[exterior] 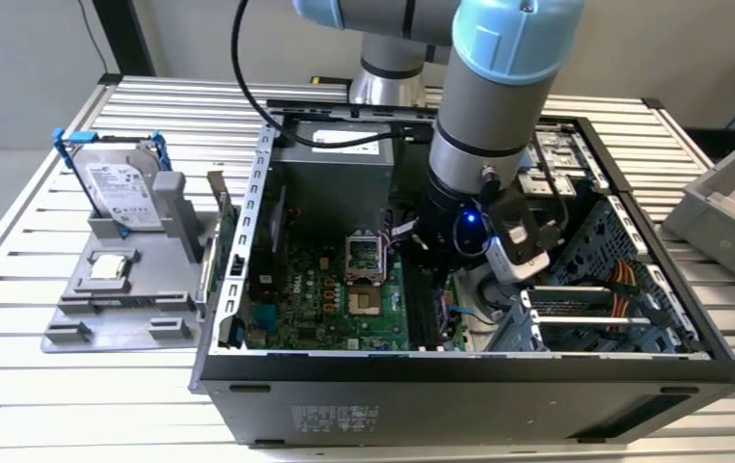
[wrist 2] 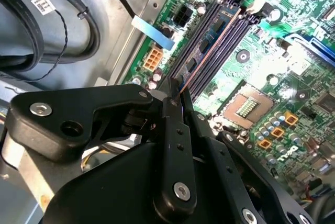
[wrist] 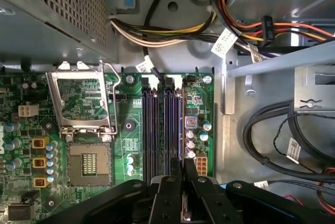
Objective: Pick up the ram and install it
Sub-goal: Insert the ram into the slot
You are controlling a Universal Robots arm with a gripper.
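The ram (wrist 2: 209,41), a long thin greenish-grey circuit-board stick with black chips and a copper-coloured edge, stands on edge in one of the dark memory slots (wrist: 152,130) of the green motherboard (exterior: 329,299). In the second wrist view its near end runs in between the black fingers (wrist 2: 178,130) of the hand (wrist 2: 175,96), which is clenched on it. In the first wrist view the hand (wrist: 182,179) sits right over the slots, beside the open metal processor socket (wrist: 86,124). In the exterior view the grey and light blue robot arm (exterior: 490,106) reaches down into the open black computer case (exterior: 471,386) on the ribbed metal worktop (exterior: 33,405). Towards the exterior view's left, right beside the case, a grey plastic holder (exterior: 110,309) carries a silver hard drive in a blue frame (exterior: 117,178) and a small square silver chip (exterior: 110,267).
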